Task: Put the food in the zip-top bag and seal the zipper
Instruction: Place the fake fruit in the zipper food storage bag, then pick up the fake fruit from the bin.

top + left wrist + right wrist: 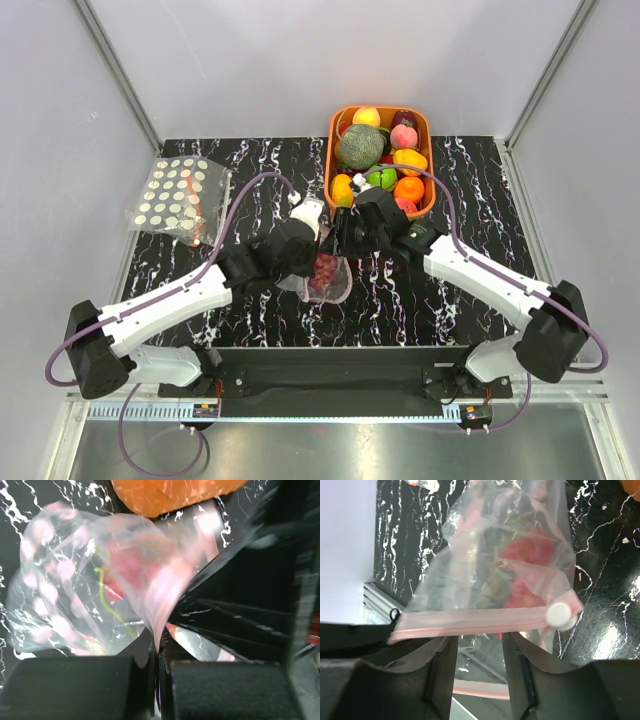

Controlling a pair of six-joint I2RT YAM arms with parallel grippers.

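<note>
The zip-top bag (328, 276), clear with pale pink dots, is held in mid-table with red food (131, 571) inside it. My left gripper (159, 652) is shut on the bag's pink mouth edge; in the top view it (318, 240) sits at the bag's top left. My right gripper (479, 639) is open, with the zipper strip (470, 623) running across just beyond its fingertips. A white slider (560, 615) sits at the strip's right end. A second pink lip (480, 690) shows lower, between the fingers. The red food also shows through the bag in the right wrist view (527, 555).
An orange basket (330, 150) holding several fruits and a melon stands at the back, just behind both grippers. A second clear bag with cream-white dots (180, 200) lies at the far left. Grey walls close in the table on both sides.
</note>
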